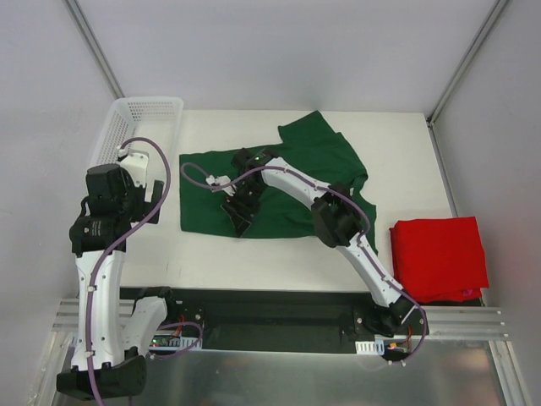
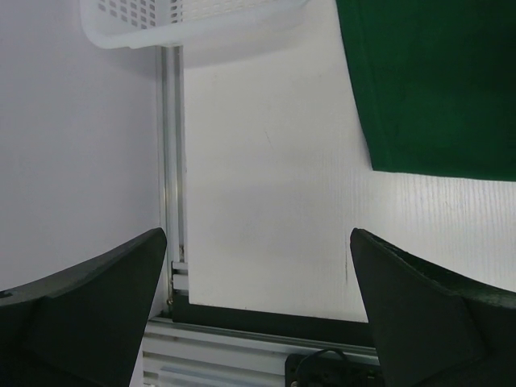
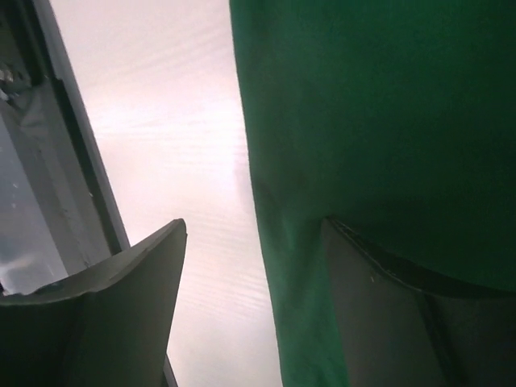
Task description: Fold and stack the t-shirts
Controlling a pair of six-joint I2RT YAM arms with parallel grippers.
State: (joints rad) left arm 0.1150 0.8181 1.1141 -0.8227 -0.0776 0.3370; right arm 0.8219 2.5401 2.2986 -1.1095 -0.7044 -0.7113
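Table (image 1: 254,258): white, walled at the back and both sides.

Shirts, two. The green t-shirt (image 1: 292,182) lies spread mid-table, not folded into a neat shape, with one sleeve or corner bunched up toward the far edge. The red t-shirt (image 1: 438,256) is folded into a rough square at the table's right edge, well apart from the green one. They are not stacked.

Basket, one. The white mesh basket (image 1: 135,127) sits in the far-left corner, near the green shirt's left edge but not touching it.

Arms, two.
- The right arm reaches diagonally across the green shirt and covers part of its middle.
- The right gripper (image 1: 239,207) is low over the shirt's near hem. Its fingers are apart, one over cloth and one over bare table, with the shirt's edge (image 3: 266,266) running between them. Nothing is pinched.
- The left gripper (image 1: 155,201) hangs over bare table left of the green shirt, beside the basket. Its fingers (image 2: 89,306) are spread wide and hold nothing.
- Its wrist camera shows the basket rim (image 2: 193,24) and one corner of the green shirt (image 2: 435,89).
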